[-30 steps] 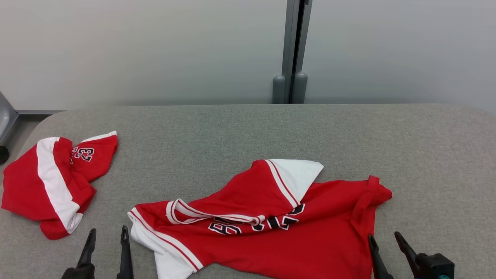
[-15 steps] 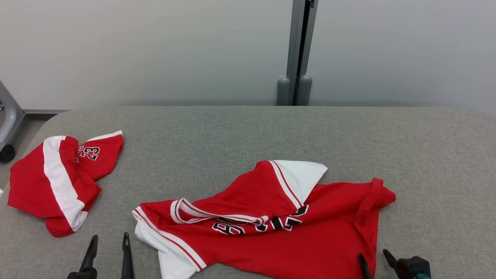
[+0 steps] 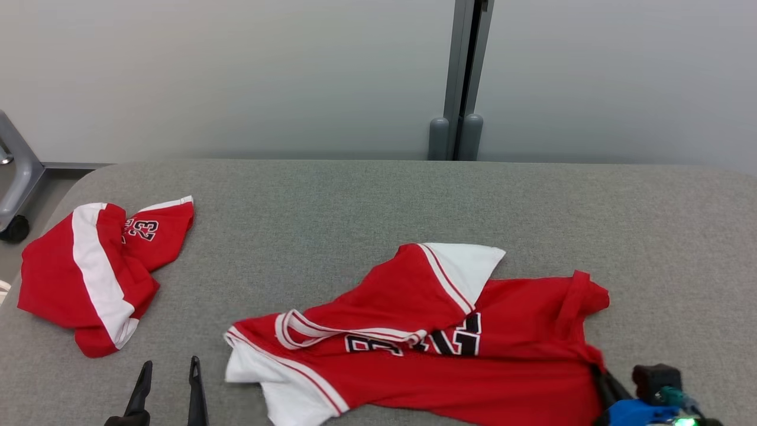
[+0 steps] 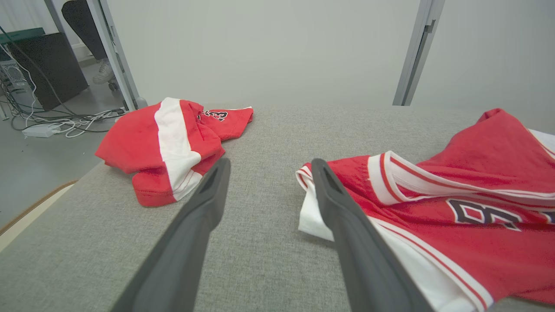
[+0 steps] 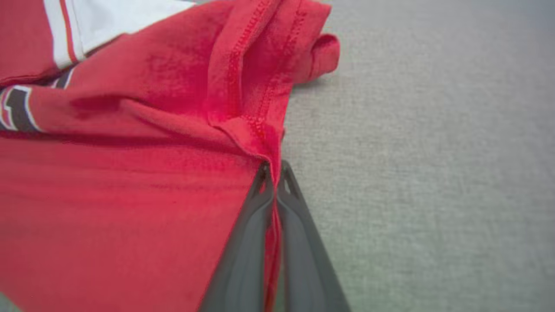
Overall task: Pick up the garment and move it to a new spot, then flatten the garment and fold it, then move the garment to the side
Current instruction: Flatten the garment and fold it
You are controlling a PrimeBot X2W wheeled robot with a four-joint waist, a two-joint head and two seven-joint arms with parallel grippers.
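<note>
Red jersey [image 3: 449, 355] sits crumpled at lower centre of the head view. The right gripper [image 5: 272, 173] is pinched tight on its right hem, and the left gripper [image 4: 271, 164] is spread wide and empty at lower left. Looks like the flattening step; next probably needs a release. Grey fabric table [image 3: 355, 201], 1 pair of shorts [image 3: 89, 278] far left, pale wall [image 3: 236, 71] behind.

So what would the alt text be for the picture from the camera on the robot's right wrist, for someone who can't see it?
The right claw, its two dark fingers pressed together, pinches the stitched edge of a rumpled red jersey. The jersey covers the left half, with a white panel and black lettering at upper left; a grey fabric surface lies to the right.
</note>
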